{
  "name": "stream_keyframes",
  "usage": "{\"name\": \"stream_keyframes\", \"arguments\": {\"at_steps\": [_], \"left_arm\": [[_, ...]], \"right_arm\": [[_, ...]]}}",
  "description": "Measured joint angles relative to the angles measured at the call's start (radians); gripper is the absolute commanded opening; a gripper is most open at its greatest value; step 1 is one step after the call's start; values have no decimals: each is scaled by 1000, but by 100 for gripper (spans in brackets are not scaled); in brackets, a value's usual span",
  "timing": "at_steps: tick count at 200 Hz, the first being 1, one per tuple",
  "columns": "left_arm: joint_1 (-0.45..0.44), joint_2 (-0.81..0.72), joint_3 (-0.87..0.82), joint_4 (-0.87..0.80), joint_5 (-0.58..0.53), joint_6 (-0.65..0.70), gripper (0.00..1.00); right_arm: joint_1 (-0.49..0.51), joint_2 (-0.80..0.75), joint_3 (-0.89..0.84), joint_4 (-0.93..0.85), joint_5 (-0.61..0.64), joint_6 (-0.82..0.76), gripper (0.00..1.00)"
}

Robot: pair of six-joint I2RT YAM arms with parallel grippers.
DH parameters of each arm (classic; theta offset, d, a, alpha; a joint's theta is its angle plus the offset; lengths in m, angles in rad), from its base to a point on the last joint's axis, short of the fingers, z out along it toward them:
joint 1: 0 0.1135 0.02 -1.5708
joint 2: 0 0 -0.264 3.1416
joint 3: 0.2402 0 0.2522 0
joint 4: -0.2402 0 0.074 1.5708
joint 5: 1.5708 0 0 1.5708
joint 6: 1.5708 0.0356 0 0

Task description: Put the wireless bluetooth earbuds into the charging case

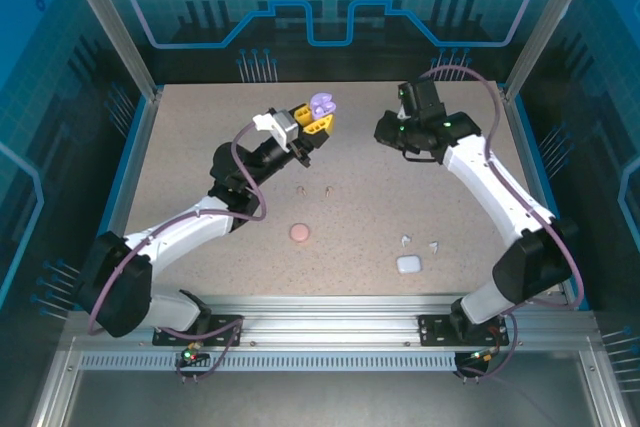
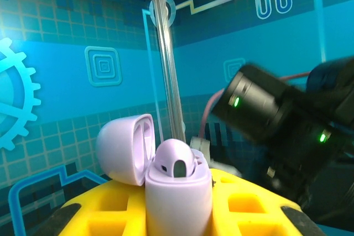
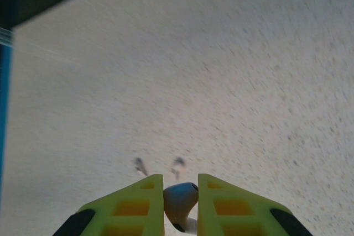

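Left tool (image 1: 316,119), upper centre of the top view, was clamped shut on the open purple case (image 2: 178,192). Its lid (image 2: 123,147) was swung back to the left, with a dark socket facing up. Right tool (image 3: 180,192), nearly closed, pinched one pale earbud (image 3: 180,198) at the bottom edge of its wrist view, above the counter (image 3: 232,81). Stem direction was unclear. Best approach, I judged: hold the case steady, line the stem up over the free socket, lower slowly, and release only once seated.
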Motion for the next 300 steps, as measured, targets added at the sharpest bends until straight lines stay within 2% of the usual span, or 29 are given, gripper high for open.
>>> {"name": "stream_keyframes", "arguments": {"at_steps": [59, 104, 136, 220, 300], "left_arm": [[0, 59, 27, 0, 19, 0, 0], [-3, 100, 56, 0, 36, 0, 0], [-8, 115, 69, 0, 44, 1, 0], [-14, 119, 84, -7, 55, 3, 0], [-14, 120, 84, -8, 55, 4, 0]], "right_arm": [[0, -124, 126, 62, -82, -49, 19], [0, -159, 181, 128, -159, -51, 20], [12, -159, 182, 157, -200, -50, 20], [119, -159, 182, 216, -248, -51, 20], [140, -151, 139, 240, -261, -35, 19]]}}
